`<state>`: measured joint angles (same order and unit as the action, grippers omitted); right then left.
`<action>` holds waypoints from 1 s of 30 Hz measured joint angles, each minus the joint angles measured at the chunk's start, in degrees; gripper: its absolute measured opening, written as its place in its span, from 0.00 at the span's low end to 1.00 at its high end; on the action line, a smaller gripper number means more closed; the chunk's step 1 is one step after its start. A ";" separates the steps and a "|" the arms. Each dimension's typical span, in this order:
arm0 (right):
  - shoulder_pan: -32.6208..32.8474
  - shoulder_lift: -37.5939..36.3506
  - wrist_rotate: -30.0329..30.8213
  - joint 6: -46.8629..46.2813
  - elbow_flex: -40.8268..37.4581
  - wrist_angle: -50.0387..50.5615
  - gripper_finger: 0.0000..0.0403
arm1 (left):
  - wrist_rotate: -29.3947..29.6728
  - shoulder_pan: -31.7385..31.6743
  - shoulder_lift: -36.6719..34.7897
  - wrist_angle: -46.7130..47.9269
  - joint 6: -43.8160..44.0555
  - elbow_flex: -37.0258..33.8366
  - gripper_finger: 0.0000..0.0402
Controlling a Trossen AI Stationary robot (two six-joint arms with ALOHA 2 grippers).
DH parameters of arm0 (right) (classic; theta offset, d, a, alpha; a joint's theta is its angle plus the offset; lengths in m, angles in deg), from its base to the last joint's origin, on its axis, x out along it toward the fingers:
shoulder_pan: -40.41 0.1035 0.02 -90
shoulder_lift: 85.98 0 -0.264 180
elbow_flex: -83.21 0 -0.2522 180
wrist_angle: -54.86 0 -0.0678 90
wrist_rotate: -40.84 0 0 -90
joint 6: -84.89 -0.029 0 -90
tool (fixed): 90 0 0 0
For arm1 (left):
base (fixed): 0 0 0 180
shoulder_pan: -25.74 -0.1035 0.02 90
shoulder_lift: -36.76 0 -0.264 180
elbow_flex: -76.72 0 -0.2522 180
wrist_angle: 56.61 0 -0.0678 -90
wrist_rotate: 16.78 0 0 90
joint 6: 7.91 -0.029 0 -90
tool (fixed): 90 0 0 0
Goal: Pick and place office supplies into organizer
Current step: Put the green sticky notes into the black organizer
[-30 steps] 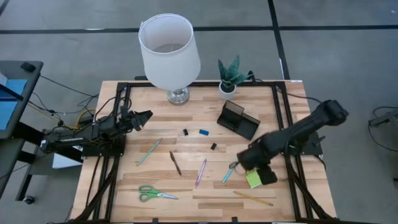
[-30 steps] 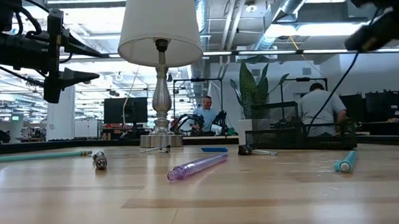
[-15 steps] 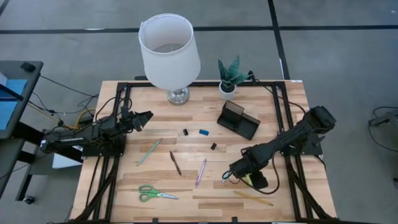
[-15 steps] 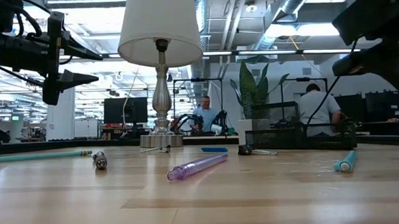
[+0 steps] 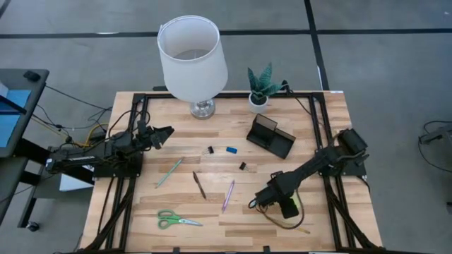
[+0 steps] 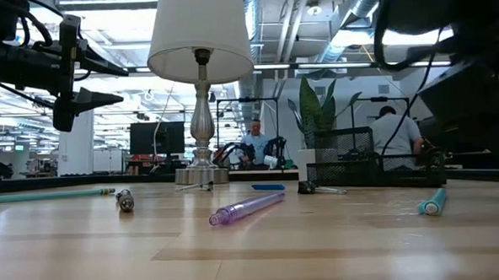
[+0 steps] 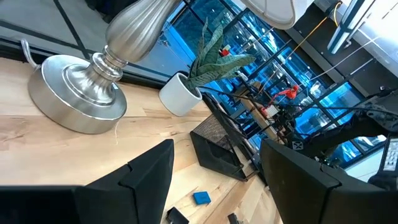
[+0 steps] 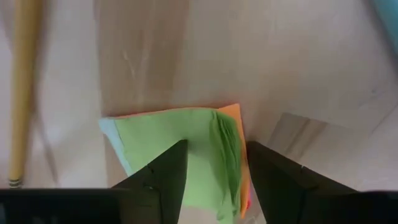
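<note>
A lime sticky-note pad (image 8: 168,149) with an orange bottom sheet lies flat on the table. My right gripper (image 8: 214,168) is open and points steeply down just above it, one finger over the pad and one past its edge. In the high view that gripper (image 5: 288,207) covers most of the pad. The black organizer (image 5: 272,135) stands at the far right of the table. My left gripper (image 5: 166,132) waits open and level above the table's left side. A teal pen (image 6: 431,204) lies close beside the right arm.
On the table lie a yellow pencil (image 5: 286,224), purple pen (image 5: 228,195), brown pen (image 5: 200,185), teal pencil (image 5: 169,171), green scissors (image 5: 176,220), blue eraser (image 5: 231,149) and black clips (image 5: 210,149). A lamp (image 5: 191,60) and potted plant (image 5: 261,88) stand at the far edge.
My right gripper has come down toward the table and a little toward its near left, tipping more steeply downward, until it stands low over the sticky-note pad. The pad and the other items have stayed in place.
</note>
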<state>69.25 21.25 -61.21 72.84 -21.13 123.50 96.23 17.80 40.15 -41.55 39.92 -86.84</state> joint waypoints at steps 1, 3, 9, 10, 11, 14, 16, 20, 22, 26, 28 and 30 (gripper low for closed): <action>-0.02 0.91 -0.05 0.18 0.01 0.10 0.40 | 0.02 0.00 -0.02 0.03 0.02 0.00 0.58; -0.04 2.27 -0.09 0.71 0.31 0.60 0.36 | 0.00 0.00 0.00 0.04 0.00 0.00 0.58; -1.69 1.33 -0.44 -0.18 -0.24 0.75 0.09 | 0.02 0.00 -0.02 0.13 0.02 0.02 0.58; -2.17 0.43 -0.75 -1.27 -0.30 0.88 0.05 | 0.02 0.00 -0.02 0.15 0.02 0.02 0.58; -2.95 -0.52 -1.00 -2.44 -0.35 1.43 0.03 | 0.02 0.00 0.00 0.15 0.00 0.02 0.58; -5.68 -5.04 -2.18 -6.48 0.46 8.58 0.04 | 0.02 0.00 -0.02 0.20 0.01 0.02 0.58; -7.77 -9.29 -2.18 -8.81 2.40 13.27 0.02 | 0.02 0.00 -0.01 0.20 0.02 0.01 0.58; -12.99 -17.11 3.62 -12.89 5.30 22.52 0.02 | 0.05 0.00 -0.02 0.20 0.01 0.02 0.58; -17.26 -20.94 7.71 -16.01 5.75 26.82 0.02 | 0.06 0.00 -0.01 0.24 0.00 0.02 0.58; -27.26 -26.89 13.37 -18.15 5.71 30.03 0.01 | 0.10 0.00 0.00 0.28 0.00 0.02 0.58; -32.86 -29.24 15.92 -18.09 5.71 29.58 0.01 | 0.25 0.00 0.00 0.28 0.00 0.02 0.58; -38.70 -30.34 17.75 -17.83 5.73 28.14 0.01 | 0.25 -0.01 0.00 0.28 0.01 0.02 0.58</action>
<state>30.55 -9.09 -43.46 55.01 -15.39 151.64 96.48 17.78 40.16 -41.26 39.93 -86.82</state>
